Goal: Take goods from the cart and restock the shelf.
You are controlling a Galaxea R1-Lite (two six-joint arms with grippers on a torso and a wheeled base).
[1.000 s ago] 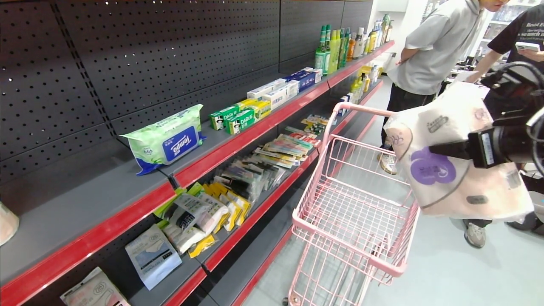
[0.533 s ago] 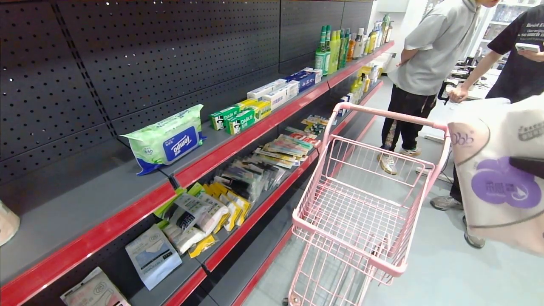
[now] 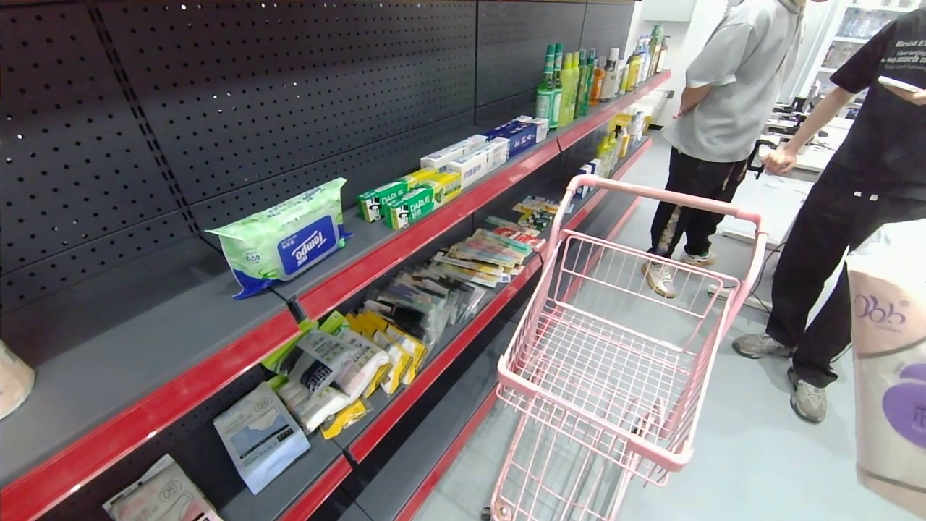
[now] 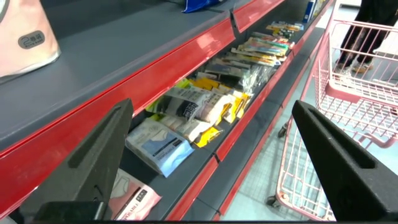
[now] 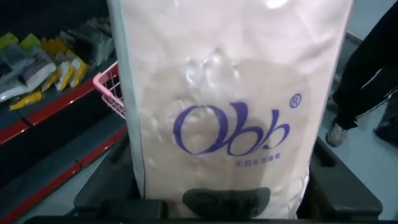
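Right wrist view: jaws grip tissue pack point(image 5: 227, 118) beside cart point(image 5: 111, 88).

the grey top shelf point(image 3: 145, 340) with its red lip carries a green wipes pack point(image 3: 283, 235), then toothpaste boxes point(image 3: 405, 201) and bottles point(image 3: 568, 79) farther along, plus a pale pack point(image 3: 11, 380) at the near end. flat packets point(image 3: 347, 369) crowd the lower shelf point(image 3: 434, 365). the pink cart point(image 3: 655, 194) stands on the floor point(image 3: 759, 463).

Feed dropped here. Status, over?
Left gripper open beside shelf. Right gripper shut on tissue pack. Pink cart stands between pack and shelf.
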